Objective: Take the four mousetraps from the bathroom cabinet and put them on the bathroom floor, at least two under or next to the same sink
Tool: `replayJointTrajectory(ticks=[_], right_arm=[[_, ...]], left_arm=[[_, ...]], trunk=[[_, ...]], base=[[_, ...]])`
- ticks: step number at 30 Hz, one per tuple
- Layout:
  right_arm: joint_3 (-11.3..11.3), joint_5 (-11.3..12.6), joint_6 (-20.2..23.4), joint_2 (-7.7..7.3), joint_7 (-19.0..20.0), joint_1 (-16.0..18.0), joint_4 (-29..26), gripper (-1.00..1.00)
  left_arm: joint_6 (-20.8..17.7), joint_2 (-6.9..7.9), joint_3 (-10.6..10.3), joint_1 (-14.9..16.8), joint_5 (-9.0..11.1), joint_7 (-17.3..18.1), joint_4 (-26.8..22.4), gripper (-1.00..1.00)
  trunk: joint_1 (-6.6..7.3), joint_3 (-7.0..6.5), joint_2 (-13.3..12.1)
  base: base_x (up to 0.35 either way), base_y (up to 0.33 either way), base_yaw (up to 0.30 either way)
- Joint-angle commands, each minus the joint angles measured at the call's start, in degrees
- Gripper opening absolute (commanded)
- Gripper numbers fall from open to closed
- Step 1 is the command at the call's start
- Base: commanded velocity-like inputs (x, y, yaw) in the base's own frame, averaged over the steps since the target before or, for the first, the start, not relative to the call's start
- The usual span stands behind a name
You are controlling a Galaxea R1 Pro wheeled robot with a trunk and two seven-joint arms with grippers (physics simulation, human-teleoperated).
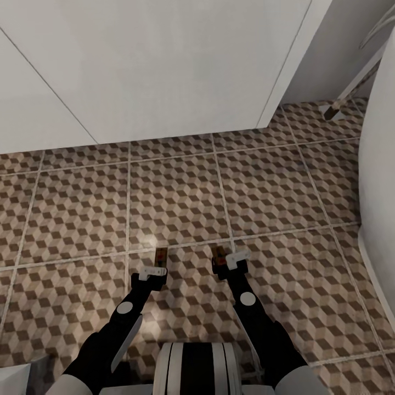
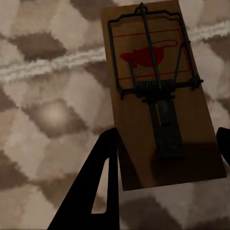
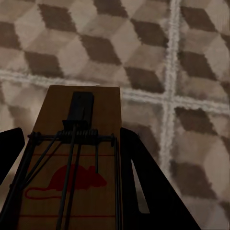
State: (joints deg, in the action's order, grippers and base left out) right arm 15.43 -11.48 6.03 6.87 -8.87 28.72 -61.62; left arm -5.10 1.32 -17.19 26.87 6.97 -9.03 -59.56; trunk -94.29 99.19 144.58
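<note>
Mousetraps sit clamped in both grippers low in the frame: the left gripper (image 1: 154, 272) grips one mousetrap (image 2: 160, 91), the right gripper (image 1: 229, 263) another (image 3: 76, 163). Both hang above the bathroom floor (image 1: 181, 192); the second trap's near end is cut off.

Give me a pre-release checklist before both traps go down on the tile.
1. Left gripper clamped on its mousetrap: ok.
2. Right gripper clamped on the other mousetrap: ok.
3. Bathroom floor ahead of both arms bare tile: ok.
4. Traps close to the floor: cannot tell height.
5. Drop spot under or next to a sink: cannot tell; white curved fixture on the right is unidentified.
6. Remaining two traps located: cannot tell.
</note>
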Motion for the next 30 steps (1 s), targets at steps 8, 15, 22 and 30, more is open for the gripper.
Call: replayJointTrajectory(ticks=[8,15,22,30], right_arm=[[0.17,-0.57,0.34,-0.03,-0.33,0.02,-0.08,-1.00],[0.09,-0.80,0.58,0.06,-0.04,0.03,-0.51,-1.00],[-0.03,-3.40,14.39,0.26,1.15,9.40,-9.53,-1.00],[-0.01,-3.54,21.96,1.14,6.31,21.85,-8.31,-1.00]], left_arm=[[-0.09,0.16,-0.38,-0.05,0.44,-0.55,-1.61,-1.00],[-1.64,-0.27,0.01,-0.06,0.42,-0.47,-2.36,-1.00],[-32.85,-2.06,0.63,8.16,0.41,-0.20,-15.82,-1.00],[-40.16,-2.43,5.24,25.98,0.42,-0.25,-3.23,-1.00]], trunk=[[0.01,0.65,0.01],[0.01,0.73,0.01],[0.01,0.74,0.01],[0.01,0.74,0.01]], base=[[0.000,0.000,0.000],[0.000,0.000,0.000],[0.000,0.000,0.000],[0.000,0.000,0.000]])
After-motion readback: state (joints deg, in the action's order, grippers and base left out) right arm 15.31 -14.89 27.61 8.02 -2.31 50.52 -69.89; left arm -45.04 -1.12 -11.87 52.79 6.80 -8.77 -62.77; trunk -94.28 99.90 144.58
